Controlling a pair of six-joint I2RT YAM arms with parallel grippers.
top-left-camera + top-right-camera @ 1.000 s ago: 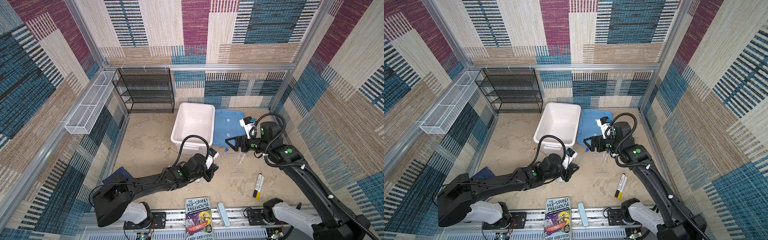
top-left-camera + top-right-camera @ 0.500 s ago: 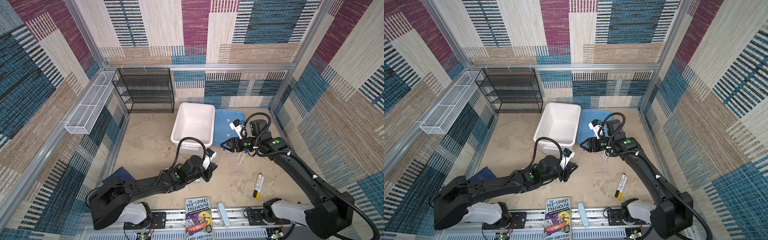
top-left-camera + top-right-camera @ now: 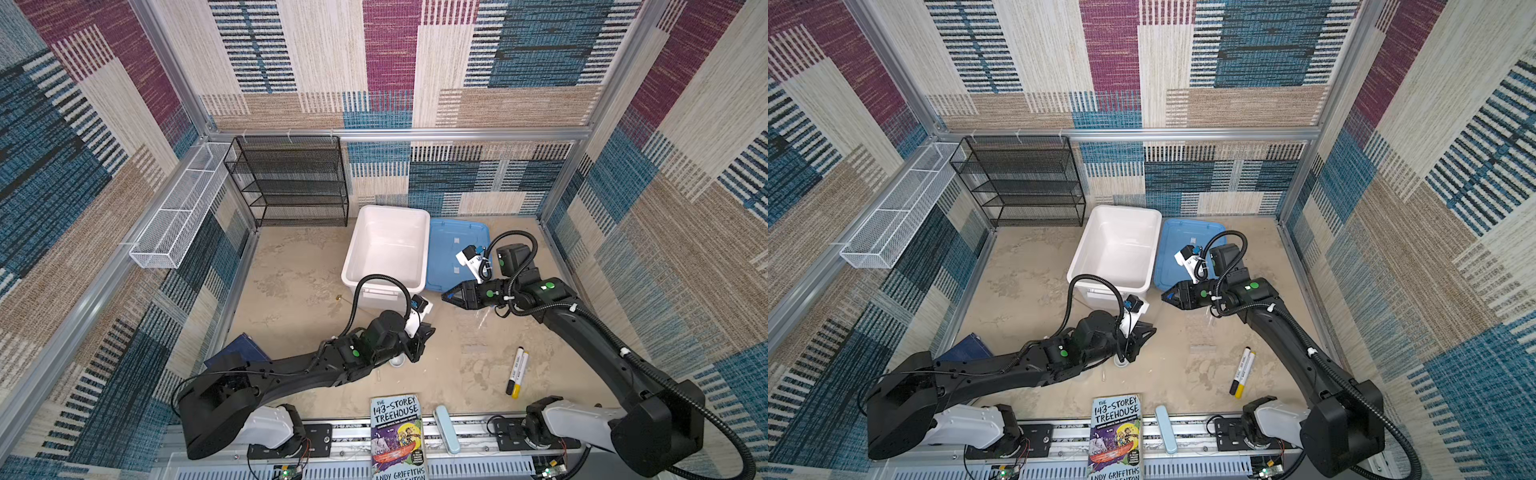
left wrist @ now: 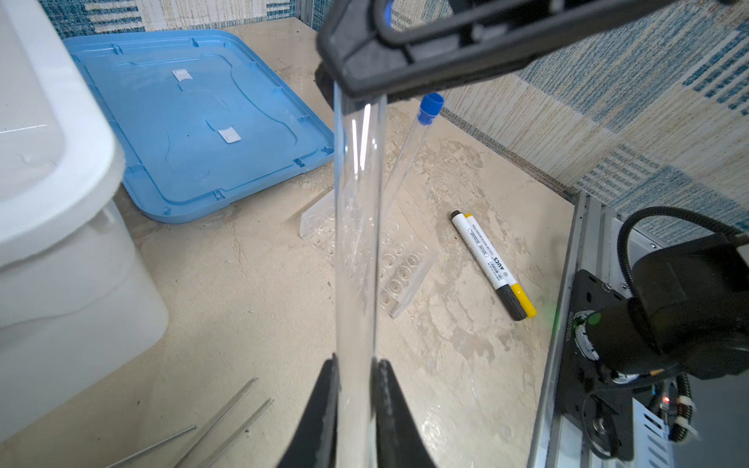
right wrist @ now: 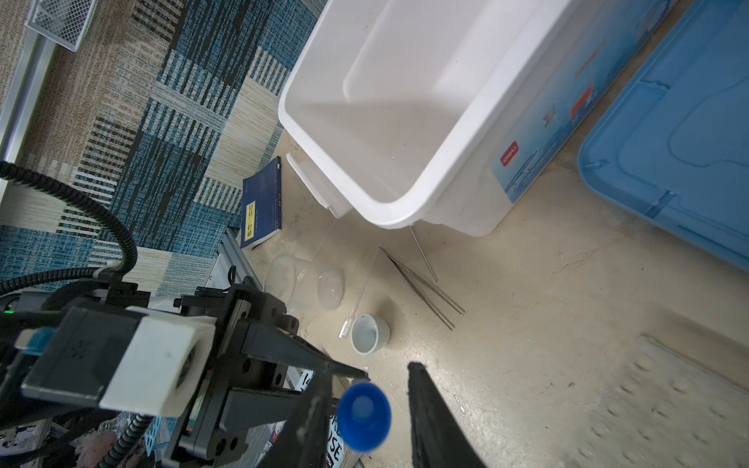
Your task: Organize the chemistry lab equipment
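One blue-capped tube (image 4: 356,243): left claw (image 4: 356,364) tight on it, right claw (image 5: 367,377) half-open around cap (image 5: 364,416).

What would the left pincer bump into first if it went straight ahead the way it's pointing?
Most likely the table top or the clear rack on it: the left pincer points forward and down, and the right pincer is higher up. Depth is hard to judge from these views.

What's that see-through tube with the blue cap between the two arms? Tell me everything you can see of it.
The clear tube is long, straight and see-through, glass or plastic by its look, and seems empty. A blue cap closes one end. The left gripper is clamped near its other end and holds it in the air. The capped end sits between the fingers of the right gripper, with a gap on one side.
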